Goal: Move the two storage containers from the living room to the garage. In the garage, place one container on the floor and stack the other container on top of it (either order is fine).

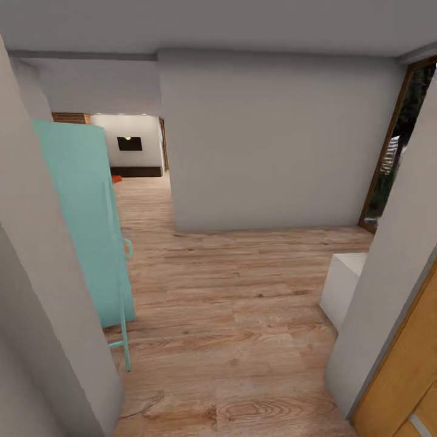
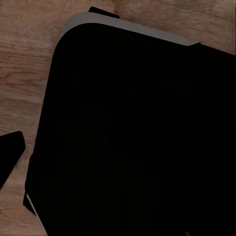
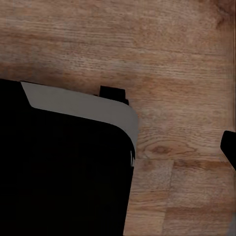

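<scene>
Storage containers: one shows as a small orange-red patch (image 1: 116, 178) in the head view, on the wood-plank floor (image 1: 243, 291) far down the passage, beyond the teal ironing board and just before the dark base of the far white wall with the black screen (image 1: 129, 144). I cannot make out whether that patch is one container or both. The teal ironing board stands folded in the passage, its handle (image 1: 128, 247) sticking out on the side away from the near wall. Across the floor from the teal ironing board sit a white block (image 1: 343, 285) and the edge of an orange-wood door (image 1: 400, 376). The grey wall corner (image 1: 176, 224) beyond the teal ironing board narrows the way to the living room.

In the left wrist view, a black rounded body with a pale rim (image 2: 132, 132) covers most of the planks; I judge it part of the robot's base. The left gripper's state cannot be told.

In the right wrist view, the same kind of black body (image 3: 64, 167) lies over the planks, and a dark tip (image 3: 230, 147) at the edge may be a finger; I cannot tell whether the right gripper is wide or narrow.

Risks, as I judge them: the base or an arm may clip the teal ironing board's handle or edge, pushing it further into the gap. Steering away could strike the white block or the wall corner.
</scene>
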{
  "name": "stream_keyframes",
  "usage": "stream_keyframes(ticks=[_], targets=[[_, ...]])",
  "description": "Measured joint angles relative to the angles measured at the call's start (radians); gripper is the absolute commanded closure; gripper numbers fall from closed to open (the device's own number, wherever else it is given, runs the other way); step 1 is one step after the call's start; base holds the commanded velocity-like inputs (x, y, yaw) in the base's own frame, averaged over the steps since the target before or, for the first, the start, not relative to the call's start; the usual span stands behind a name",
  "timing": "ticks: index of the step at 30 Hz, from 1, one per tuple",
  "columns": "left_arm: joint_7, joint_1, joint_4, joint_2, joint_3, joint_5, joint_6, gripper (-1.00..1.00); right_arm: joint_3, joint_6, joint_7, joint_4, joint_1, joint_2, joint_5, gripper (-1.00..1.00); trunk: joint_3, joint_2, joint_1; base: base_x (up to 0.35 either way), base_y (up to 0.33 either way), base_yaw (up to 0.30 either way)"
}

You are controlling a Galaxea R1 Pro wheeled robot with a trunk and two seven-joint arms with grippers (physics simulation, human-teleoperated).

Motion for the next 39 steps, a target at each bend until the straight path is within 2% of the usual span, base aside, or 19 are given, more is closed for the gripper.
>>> stream_keyframes(ticks=[12, 20, 39], targets=[[0.000, 0.000, 0.001, 0.000, 0.000, 0.001, 0.001, -1.00, 0.010, 0.003, -0.008, 0.002, 0.000, 0.000, 0.010, -1.00, 0.000, 0.000, 0.000, 0.321, -0.005, -0.042], [0.000, 0.000, 0.000, 0.000, 0.001, 0.000, 0.000, -1.00, 0.012, 0.002, -0.008, 0.002, 0.000, -0.011, 0.010, -1.00, 0.000, 0.000, 0.000, 0.322, 0.000, 0.000], [0.000, 0.000, 0.001, 0.000, 0.001, 0.001, 0.001, -1.00, 0.010, 0.004, -0.008, 0.002, 0.000, -0.001, 0.008, -1.00, 0.000, 0.000, 0.000, 0.321, 0.000, 0.000]])
